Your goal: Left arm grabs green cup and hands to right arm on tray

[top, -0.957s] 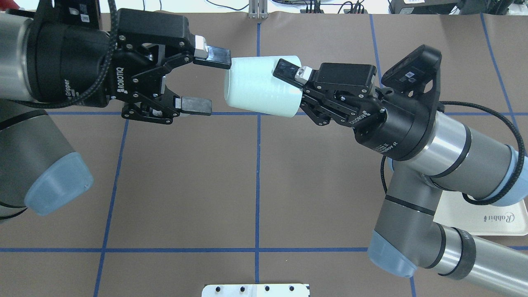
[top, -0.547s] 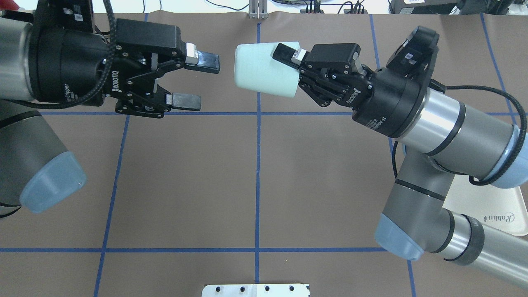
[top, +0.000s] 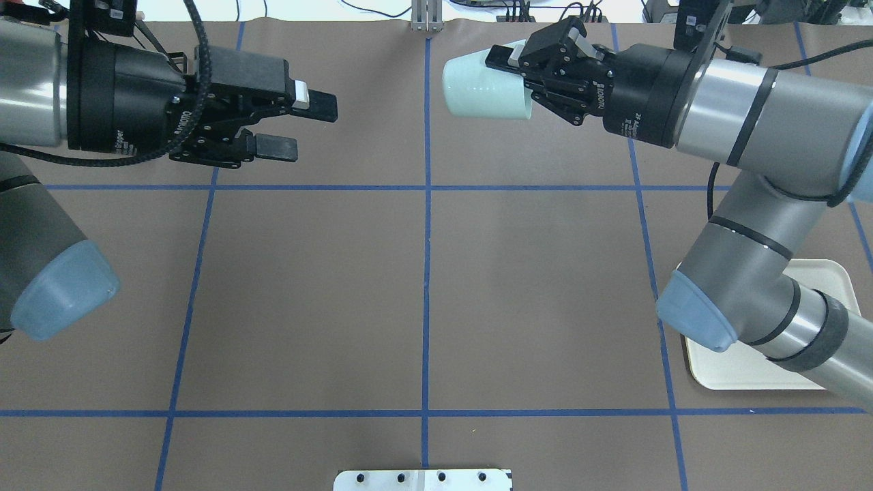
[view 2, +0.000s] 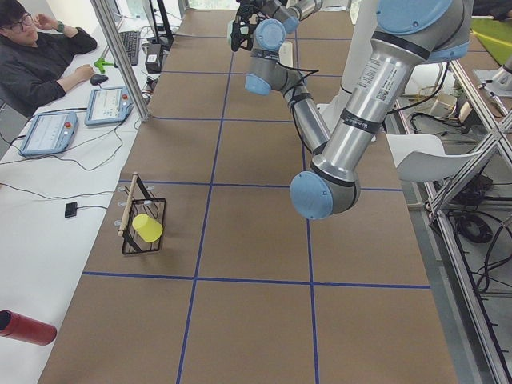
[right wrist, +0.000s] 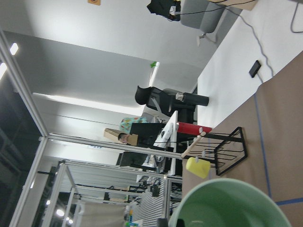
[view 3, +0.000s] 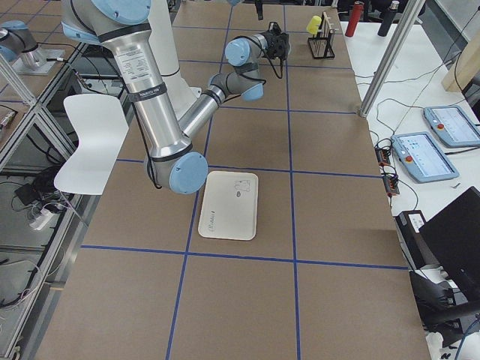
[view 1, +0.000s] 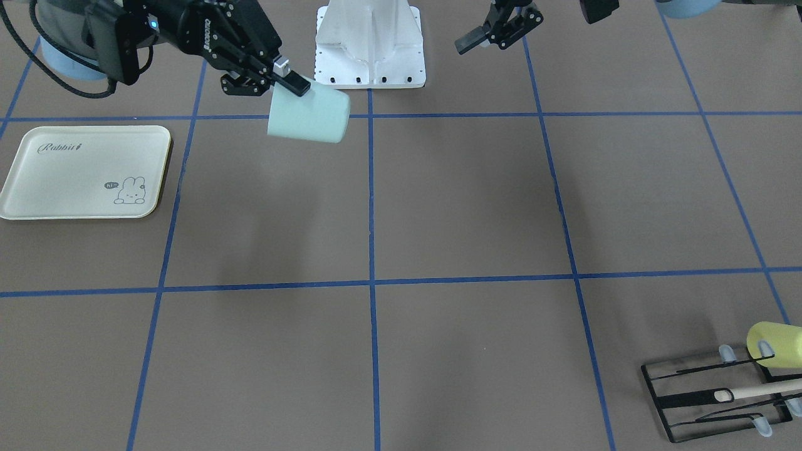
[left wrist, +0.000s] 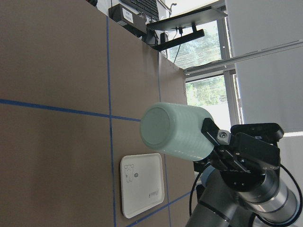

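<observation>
Overhead: tray (top: 730,373) mostly hidden under R arm (top: 743,232); front: yellow cup (view 1: 777,343) cut by edge

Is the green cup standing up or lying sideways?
Tipped sideways. The green cup lies on its side in the air, the right gripper pinching its rim, its bottom pointing toward the left gripper.

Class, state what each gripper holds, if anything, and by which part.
The right gripper holds the green cup near its open rim, with the cup lying sideways in the air. The left gripper is open and holds nothing.
</observation>
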You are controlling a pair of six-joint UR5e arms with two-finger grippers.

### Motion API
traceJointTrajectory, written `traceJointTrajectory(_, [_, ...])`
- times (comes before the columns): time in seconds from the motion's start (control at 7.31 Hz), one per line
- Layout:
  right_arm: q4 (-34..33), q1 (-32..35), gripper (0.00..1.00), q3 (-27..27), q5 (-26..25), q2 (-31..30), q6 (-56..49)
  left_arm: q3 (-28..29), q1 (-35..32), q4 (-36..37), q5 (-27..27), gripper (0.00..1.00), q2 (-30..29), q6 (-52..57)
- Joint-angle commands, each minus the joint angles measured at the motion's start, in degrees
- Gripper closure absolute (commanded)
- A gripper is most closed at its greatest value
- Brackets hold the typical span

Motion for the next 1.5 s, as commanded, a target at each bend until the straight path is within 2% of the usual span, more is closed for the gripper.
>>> traceJointTrajectory(0.0, [-14.78, 5.54, 1.00, 0.17, 8.12, -0.03, -7.70, -0.16, -1.29, 9.43, -0.02, 0.00, 2.55, 13.12])
traceJointTrajectory(0.27, [-26.32, 12.21, 1.00, 0.61, 14.90, -1.07, -15.26, -0.17, -4.00, 19.08, 0.33, 0.00, 5.02, 26.21])
traceJointTrajectory(0.41, [-31.68, 14.60, 1.00, 0.96, 17.19, -2.73, -21.48, -0.17, -6.71, 24.62, 0.42, 0.00, 7.64, 36.20])
traceJointTrajectory(0.55, [-38.60, 16.36, 1.00, 2.27, 18.78, -4.49, -29.63, -0.08, -9.35, 27.37, 0.68, 0.00, 11.41, 45.18])
traceJointTrajectory(0.82, [-50.57, 17.69, 1.00, 6.31, 18.80, -8.18, -41.17, 0.45, -14.62, 29.85, 0.59, 0.00, 19.84, 61.70])
traceJointTrajectory(0.96, [-52.11, 17.96, 1.00, 6.41, 18.89, -11.94, -49.84, 0.36, -17.26, 32.73, 0.24, 0.00, 23.54, 70.40])
traceJointTrajectory(1.23, [-52.12, 19.18, 1.00, 6.24, 20.20, -18.80, -61.04, 1.49, -21.13, 39.32, 0.33, 0.00, 27.34, 83.08])
traceJointTrajectory(1.37, [-52.12, 20.84, 1.00, 6.24, 23.08, -21.27, -65.09, 3.42, -23.68, 42.66, 0.24, 0.00, 29.18, 86.37])
